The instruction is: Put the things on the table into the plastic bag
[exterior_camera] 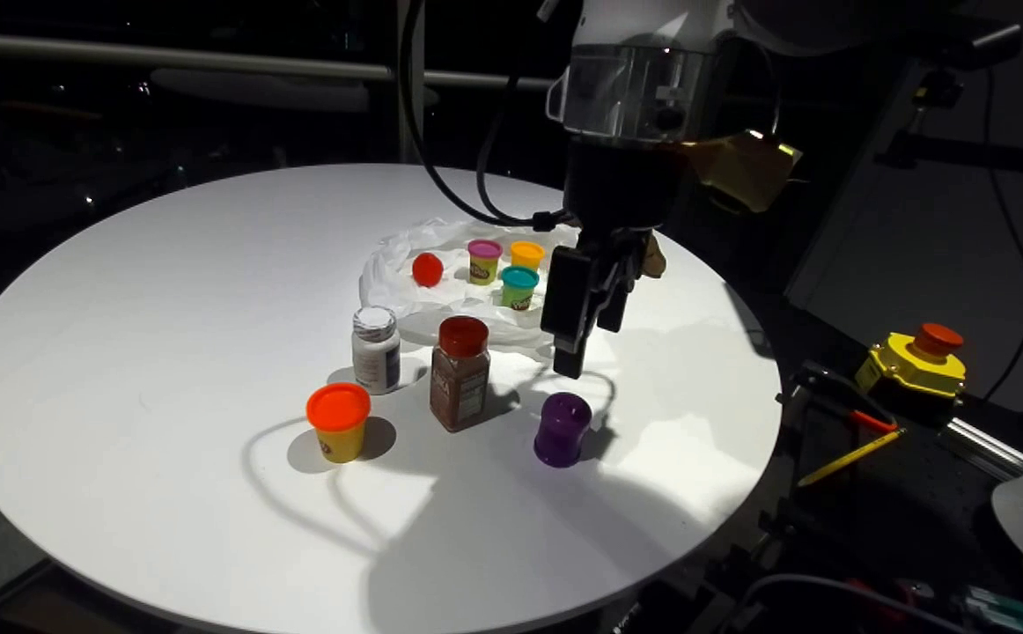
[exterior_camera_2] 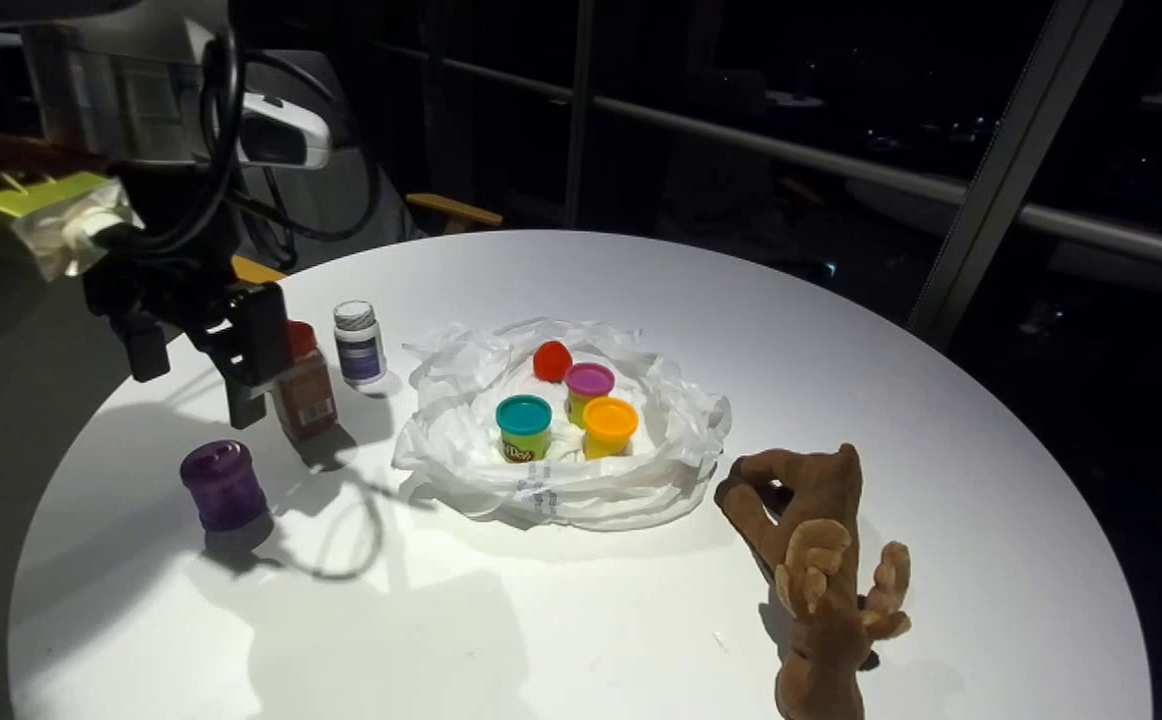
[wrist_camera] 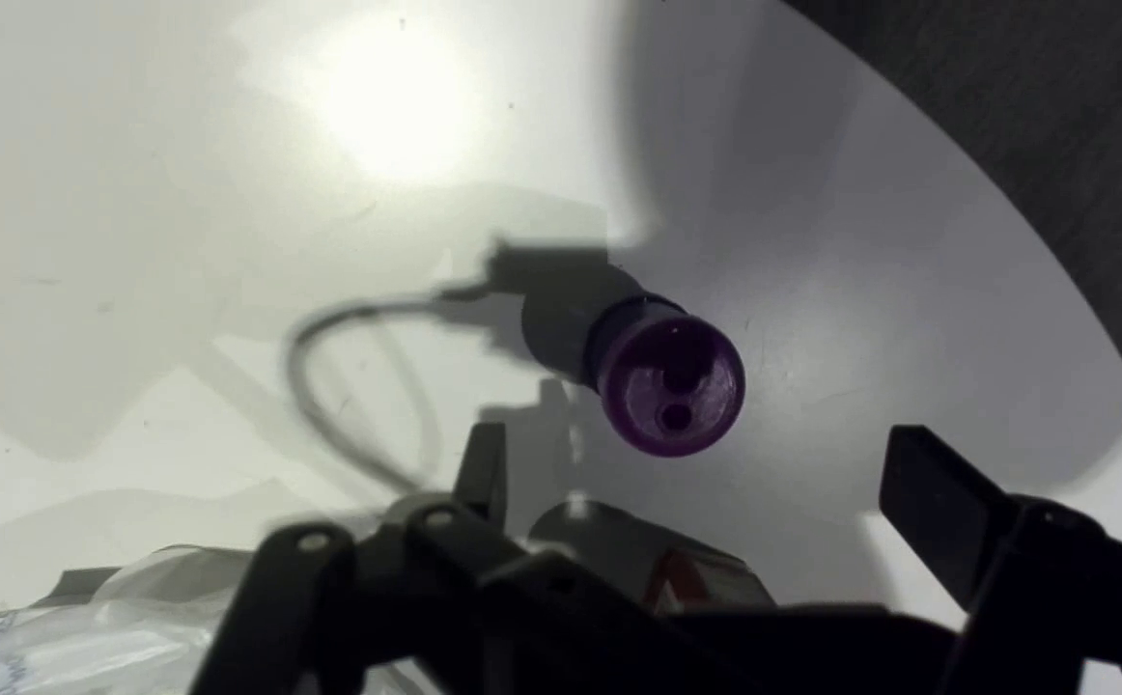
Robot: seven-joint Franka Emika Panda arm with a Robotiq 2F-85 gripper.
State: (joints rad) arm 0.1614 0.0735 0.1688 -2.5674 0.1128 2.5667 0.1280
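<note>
My gripper (exterior_camera: 589,345) stands open above the purple container (exterior_camera: 563,430), nothing between its fingers. In the wrist view the purple container (wrist_camera: 674,386) shows just ahead of the fingertips, between their lines. A red-capped jar (exterior_camera: 459,379), a white bottle (exterior_camera: 377,352) and an orange-lidded cup (exterior_camera: 340,423) stand upright on the table (exterior_camera: 168,291). The plastic bag (exterior_camera_2: 461,485) lies spread out, holding a red ball (exterior_camera_2: 552,361) and tubs with pink (exterior_camera_2: 590,379), teal (exterior_camera_2: 523,412) and yellow (exterior_camera_2: 610,425) lids. A brown plush toy (exterior_camera_2: 821,560) lies beside the bag.
The red-capped jar (wrist_camera: 706,584) stands close under the gripper's body in the wrist view. A loose cable (exterior_camera: 441,176) hangs from the arm. Off the table sits a yellow device with a red button (exterior_camera: 916,361). The round table edge (wrist_camera: 1015,212) curves near the purple container.
</note>
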